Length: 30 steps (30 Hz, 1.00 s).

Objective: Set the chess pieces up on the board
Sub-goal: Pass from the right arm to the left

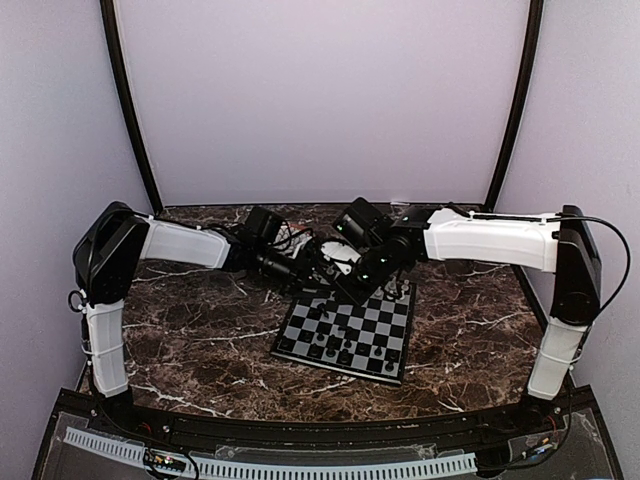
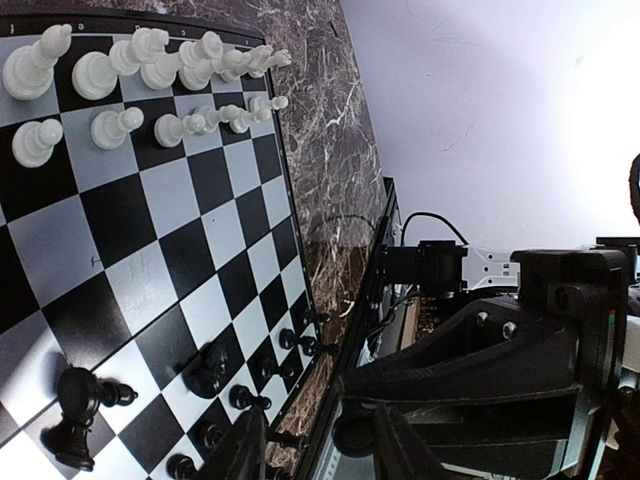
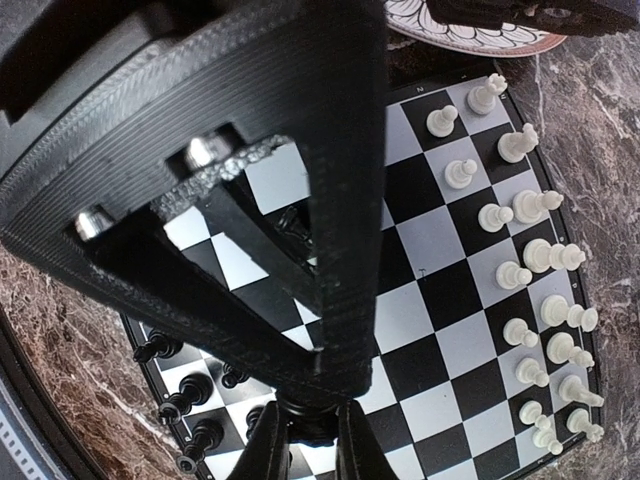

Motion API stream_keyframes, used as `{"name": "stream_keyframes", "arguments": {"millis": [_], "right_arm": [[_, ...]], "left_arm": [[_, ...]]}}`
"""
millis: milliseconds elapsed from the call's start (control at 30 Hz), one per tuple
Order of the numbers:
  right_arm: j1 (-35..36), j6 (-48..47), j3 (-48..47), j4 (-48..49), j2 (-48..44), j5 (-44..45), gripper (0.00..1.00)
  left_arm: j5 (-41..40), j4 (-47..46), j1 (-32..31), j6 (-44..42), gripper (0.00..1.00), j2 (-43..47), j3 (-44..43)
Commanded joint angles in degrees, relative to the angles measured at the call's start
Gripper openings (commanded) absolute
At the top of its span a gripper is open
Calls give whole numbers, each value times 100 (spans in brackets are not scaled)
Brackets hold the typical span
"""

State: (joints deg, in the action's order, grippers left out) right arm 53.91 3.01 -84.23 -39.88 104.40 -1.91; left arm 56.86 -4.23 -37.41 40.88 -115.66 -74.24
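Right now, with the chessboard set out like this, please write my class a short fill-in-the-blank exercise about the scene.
1. The white pieces stand in ___ rows along one edge of the board.
2. The opposing pieces are coloured ___.
3. The patterned plate rests beside the board on the ___.
Missing words: two; black; table.

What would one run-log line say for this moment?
white pieces: lined up | black piece: in right gripper, over board | left gripper: open, empty
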Motion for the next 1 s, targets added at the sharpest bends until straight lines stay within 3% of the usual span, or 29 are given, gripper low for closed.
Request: {"name": "stream_keyframes", "arguments": {"millis": [0, 467, 833, 967], "right_arm": [[89, -81, -178, 246, -85, -66, 6], [98, -107, -385, 217, 90, 173, 5], [94, -116, -415, 185, 18, 277, 7], [60, -72, -295, 146, -207, 322, 16]], "left_arm": [[225, 35, -69, -43, 39, 50, -135], [536, 93, -69, -57, 38, -73, -315], [526, 379, -19, -191, 23, -182, -534], [541, 190, 80, -86, 21, -127, -489]]}}
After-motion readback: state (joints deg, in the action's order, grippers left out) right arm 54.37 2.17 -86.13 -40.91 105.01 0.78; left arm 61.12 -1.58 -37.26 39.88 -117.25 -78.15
